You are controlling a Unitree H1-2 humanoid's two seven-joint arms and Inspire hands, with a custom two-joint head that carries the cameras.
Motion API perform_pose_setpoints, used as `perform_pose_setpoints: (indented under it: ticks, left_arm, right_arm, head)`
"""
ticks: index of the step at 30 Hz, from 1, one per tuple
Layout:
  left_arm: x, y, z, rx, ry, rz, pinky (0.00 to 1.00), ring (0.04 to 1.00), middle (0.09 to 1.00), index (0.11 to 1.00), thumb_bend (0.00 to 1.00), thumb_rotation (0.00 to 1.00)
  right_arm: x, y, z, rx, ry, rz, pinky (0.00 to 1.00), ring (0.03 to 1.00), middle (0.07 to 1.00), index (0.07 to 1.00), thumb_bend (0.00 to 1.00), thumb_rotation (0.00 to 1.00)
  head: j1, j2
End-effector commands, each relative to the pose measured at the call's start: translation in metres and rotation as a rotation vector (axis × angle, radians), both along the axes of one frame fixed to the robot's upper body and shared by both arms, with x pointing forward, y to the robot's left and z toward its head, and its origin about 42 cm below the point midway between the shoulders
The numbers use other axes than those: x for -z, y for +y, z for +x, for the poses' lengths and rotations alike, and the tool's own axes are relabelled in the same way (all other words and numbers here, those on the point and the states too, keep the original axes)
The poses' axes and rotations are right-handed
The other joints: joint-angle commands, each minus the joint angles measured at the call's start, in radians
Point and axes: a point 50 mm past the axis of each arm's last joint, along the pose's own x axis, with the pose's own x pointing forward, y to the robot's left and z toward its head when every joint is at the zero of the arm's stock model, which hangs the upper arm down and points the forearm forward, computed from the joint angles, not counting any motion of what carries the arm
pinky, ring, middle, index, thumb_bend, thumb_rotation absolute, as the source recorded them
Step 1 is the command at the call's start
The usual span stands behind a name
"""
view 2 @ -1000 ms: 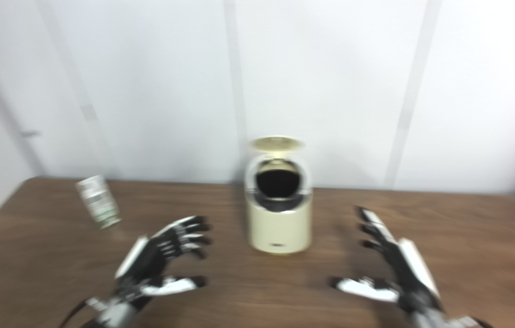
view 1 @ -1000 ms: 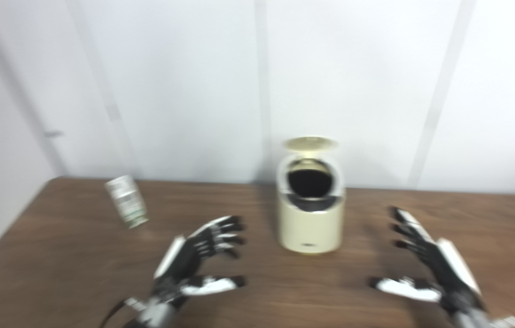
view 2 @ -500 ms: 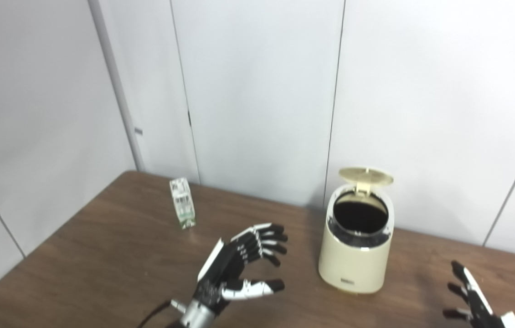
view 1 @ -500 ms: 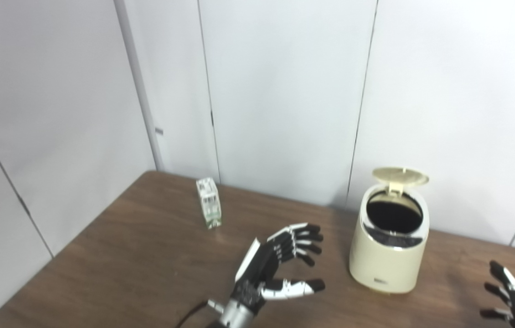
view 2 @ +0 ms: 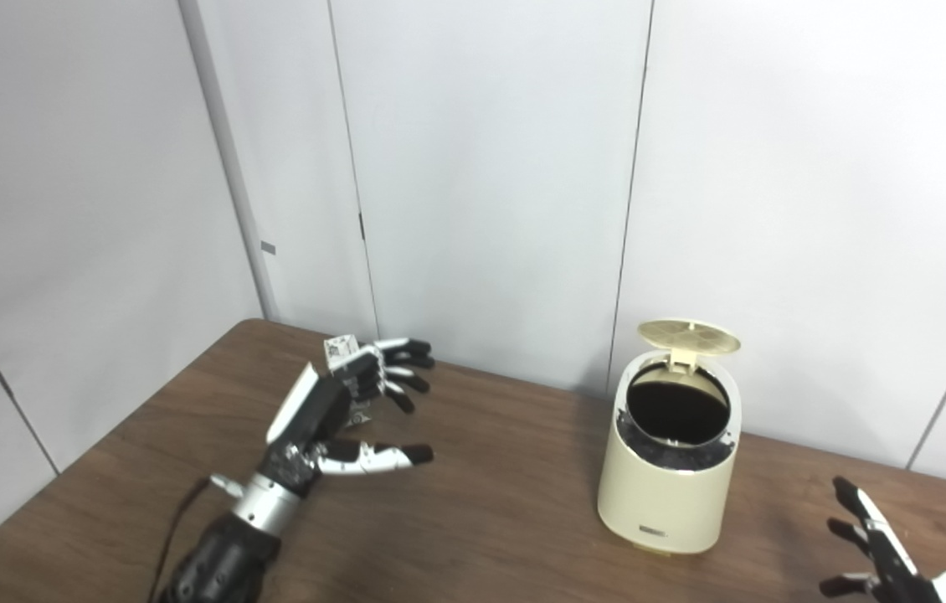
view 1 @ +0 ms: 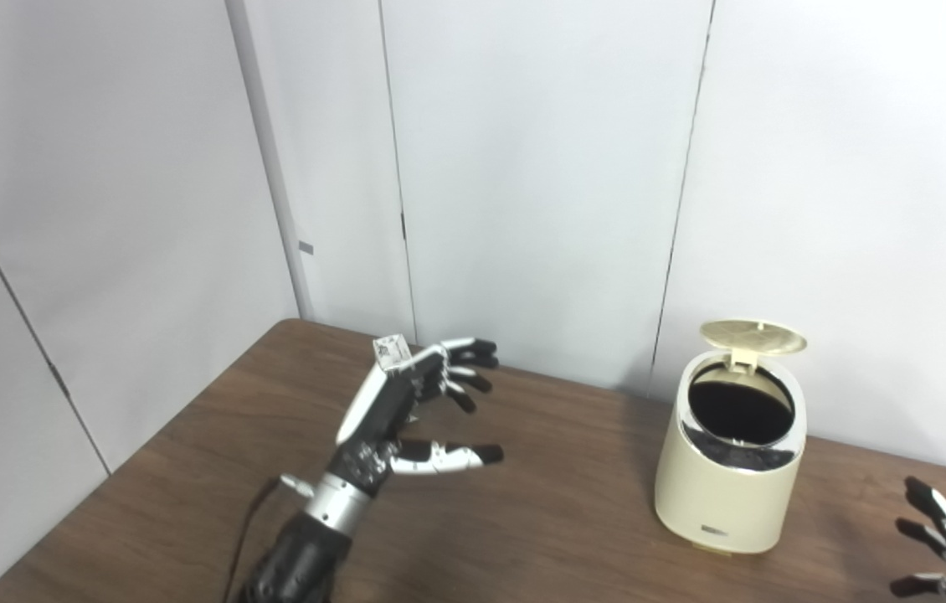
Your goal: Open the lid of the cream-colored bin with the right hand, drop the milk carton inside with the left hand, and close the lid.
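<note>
Brown wood-grain tabletop [view 1: 188,452] is carrying everything you are working with. The cream-coloured, smooth plastic bin [view 1: 724,494] is standing at the right, its round lid [view 1: 753,335] tipped up and the dark mouth showing. Your left hand [view 1: 393,410] is hovering spread and empty just in front of the small white printed milk carton [view 1: 390,350], which is standing near the back-left edge. I judge the carton light, thin-walled and easily dented, so you are best taking its flat sides mid-body. Your right hand [view 2: 883,557] is waiting open, low right.
</note>
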Motion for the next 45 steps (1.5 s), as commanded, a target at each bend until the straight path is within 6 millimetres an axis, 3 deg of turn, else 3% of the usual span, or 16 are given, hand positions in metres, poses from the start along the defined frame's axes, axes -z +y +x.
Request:
perform_pose_setpoints:
  ticks: [1, 9, 13, 18, 23, 31, 35, 40, 45]
  left_arm:
    - [-0.033, 0.009, 0.008, -0.021, -0.092, 0.04, 0.53, 0.661, 0.738, 0.778, 0.79, 0.04]
    - [-0.06, 0.042, 0.02, -0.114, -0.104, 0.099, 0.58, 0.695, 0.738, 0.773, 0.84, 0.05]
    - [-0.068, 0.056, 0.027, -0.155, -0.119, 0.135, 0.58, 0.708, 0.737, 0.771, 0.86, 0.08]
    - [-0.072, 0.072, 0.035, -0.18, -0.115, 0.127, 0.61, 0.697, 0.74, 0.778, 0.85, 0.06]
    - [-0.072, 0.084, 0.042, -0.23, -0.134, 0.129, 0.61, 0.699, 0.737, 0.767, 0.88, 0.1]
    - [-0.055, 0.097, 0.054, -0.348, -0.045, 0.1, 0.73, 0.783, 0.768, 0.773, 0.99, 0.2]
    - [-0.042, 0.102, 0.059, -0.407, 0.02, 0.101, 0.76, 0.792, 0.788, 0.815, 0.99, 0.26]
    - [-0.024, 0.108, 0.066, -0.412, 0.058, 0.058, 0.81, 0.82, 0.799, 0.822, 0.98, 0.25]
    - [-0.006, 0.109, 0.071, -0.409, 0.085, 0.005, 0.72, 0.803, 0.806, 0.85, 1.0, 0.24]
  right_arm:
    - [-0.019, -0.002, 0.006, -0.018, -0.067, -0.006, 0.56, 0.879, 0.95, 0.943, 0.82, 0.38]
    - [-0.022, -0.003, 0.008, -0.022, -0.07, -0.012, 0.52, 0.875, 0.953, 0.94, 0.8, 0.31]
    - [-0.022, -0.004, 0.008, -0.018, -0.072, -0.019, 0.51, 0.869, 0.947, 0.936, 0.81, 0.33]
    - [-0.022, -0.005, 0.008, -0.014, -0.072, -0.021, 0.49, 0.86, 0.937, 0.93, 0.82, 0.36]
    - [-0.021, -0.006, 0.008, -0.014, -0.079, -0.018, 0.48, 0.851, 0.932, 0.933, 0.83, 0.38]
    - [-0.019, -0.011, 0.008, -0.014, -0.071, -0.006, 0.43, 0.823, 0.928, 0.971, 0.85, 0.44]
    - [-0.018, -0.012, 0.007, -0.009, -0.056, -0.002, 0.41, 0.792, 0.912, 0.986, 0.88, 0.5]
    - [-0.019, -0.014, 0.006, -0.012, -0.057, -0.015, 0.39, 0.786, 0.917, 0.985, 0.89, 0.51]
    - [-0.021, -0.017, 0.005, -0.01, -0.063, -0.029, 0.38, 0.78, 0.914, 0.973, 0.89, 0.51]
  head:
    - [0.001, -0.002]
    - [0.007, -0.003]
    - [0.01, -0.003]
    - [0.009, 0.0]
    - [0.004, 0.003]
    - [0.002, 0.005]
    - [0.0, 0.006]
    - [-0.003, 0.01]
    - [-0.008, 0.014]
